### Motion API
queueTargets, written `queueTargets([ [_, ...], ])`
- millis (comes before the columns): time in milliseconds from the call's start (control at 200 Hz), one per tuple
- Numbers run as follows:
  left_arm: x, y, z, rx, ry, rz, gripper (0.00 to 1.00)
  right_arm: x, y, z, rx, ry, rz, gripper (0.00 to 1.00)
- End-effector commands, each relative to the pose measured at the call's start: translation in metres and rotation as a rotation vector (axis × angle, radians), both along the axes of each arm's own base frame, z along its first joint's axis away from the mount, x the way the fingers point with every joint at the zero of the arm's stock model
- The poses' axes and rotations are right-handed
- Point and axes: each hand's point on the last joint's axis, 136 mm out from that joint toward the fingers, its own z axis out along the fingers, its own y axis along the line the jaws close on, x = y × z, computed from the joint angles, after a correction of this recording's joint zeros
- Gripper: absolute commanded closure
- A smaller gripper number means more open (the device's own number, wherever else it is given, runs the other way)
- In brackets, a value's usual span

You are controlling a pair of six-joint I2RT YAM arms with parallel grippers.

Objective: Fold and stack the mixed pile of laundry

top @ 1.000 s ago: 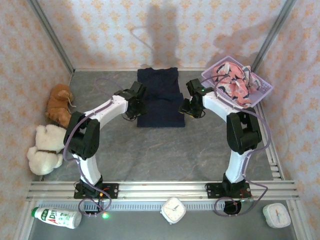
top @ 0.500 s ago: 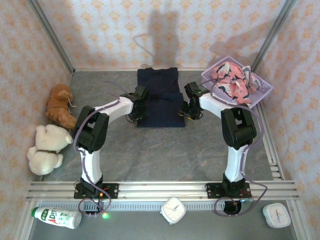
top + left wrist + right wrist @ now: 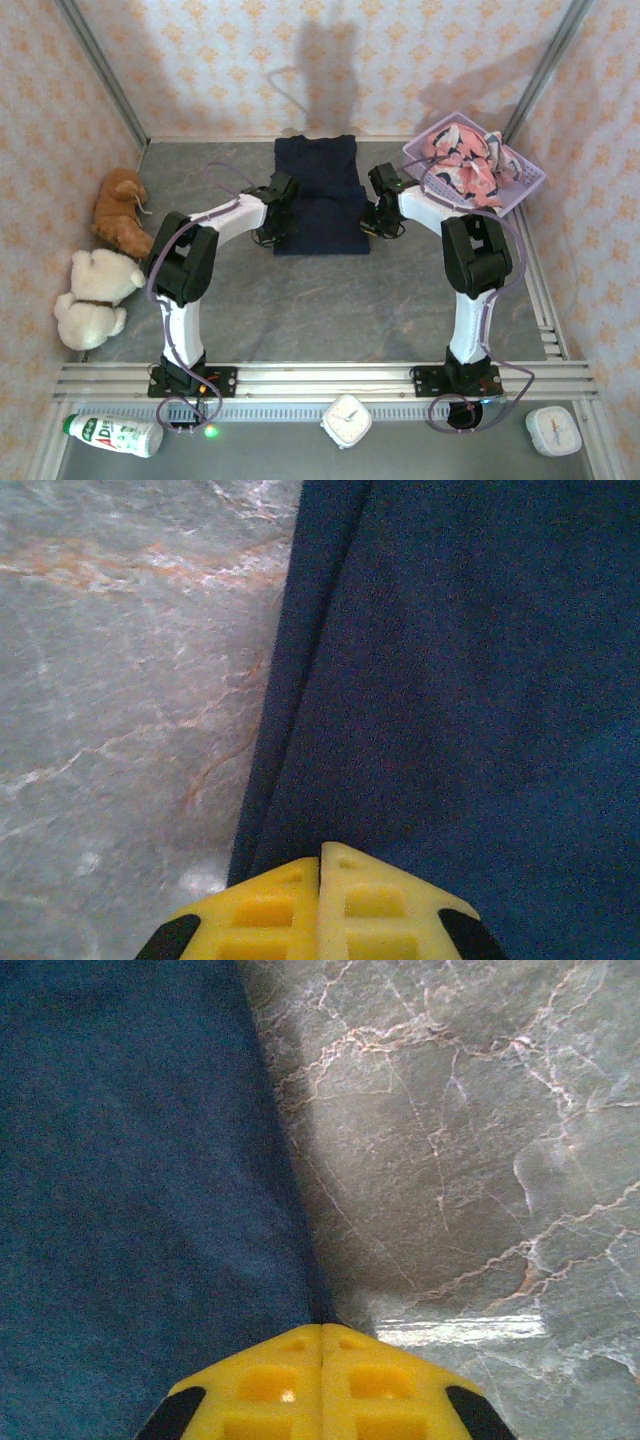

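So far, we judge the task about half done. The dark navy garment (image 3: pixel 318 200) lies flat as a neat rectangle at the far middle of the table (image 3: pixel 300 300). The salmon-pink shark-print garment (image 3: pixel 465 165) sits crumpled in the lavender basket (image 3: pixel 535 180), not yet folded or stacked. Our left pincer (image 3: pixel 320 855) and right pincer (image 3: pixel 322 1328) press their tips together at the navy cloth's side edges; whether they pinch fabric we cannot tell. The bottle (image 3: pixel 112 433) label begins "AD"; the rest is illegible.

The right end effector (image 3: pixel 321 1330), closed tight, is pinching the edge of the navy garment (image 3: pixel 130 1180) lying on the marbled grey counter (image 3: pixel 470 1140).
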Motion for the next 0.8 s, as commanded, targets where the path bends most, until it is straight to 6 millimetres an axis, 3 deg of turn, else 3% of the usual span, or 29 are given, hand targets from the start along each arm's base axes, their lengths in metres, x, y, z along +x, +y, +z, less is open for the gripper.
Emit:
queueTargets([
  [0, -0.013, 0.011, 0.043, 0.017, -0.069, 0.009, 1.0, 0.003, 0.0, 0.027, 0.006, -0.066, 0.005, 0.98],
  [115, -0.033, 0.01, 0.047, -0.034, -0.073, 0.029, 1.0, -0.006, -0.001, 0.025, 0.008, -0.052, 0.01, 0.96],
  [175, -0.045, 0.011, 0.038, -0.044, -0.057, 0.042, 1.0, -0.011, -0.002, 0.023, 0.005, -0.043, 0.01, 0.91],
  [255, -0.057, 0.017, 0.027, -0.022, -0.031, 0.064, 1.0, -0.019, -0.004, 0.022, 0.0, -0.032, 0.005, 0.75],
  [310, -0.059, 0.018, 0.023, -0.024, -0.028, 0.076, 0.99, -0.024, -0.005, 0.025, 0.003, -0.034, 0.004, 0.58],
  [410, -0.055, 0.014, 0.023, -0.053, -0.044, 0.101, 0.83, -0.034, -0.002, 0.034, 0.038, -0.033, -0.001, 0.42],
  [455, -0.05, 0.012, 0.024, -0.067, -0.053, 0.118, 0.74, -0.039, 0.0, 0.035, 0.053, -0.017, -0.012, 0.4],
  [590, -0.041, 0.009, 0.014, -0.096, -0.058, 0.2, 0.66, -0.047, 0.015, 0.025, 0.135, 0.024, -0.057, 0.38],
  [796, -0.043, 0.001, -0.017, -0.144, -0.006, 0.28, 0.66, -0.044, 0.028, 0.003, 0.167, 0.046, -0.129, 0.38],
])
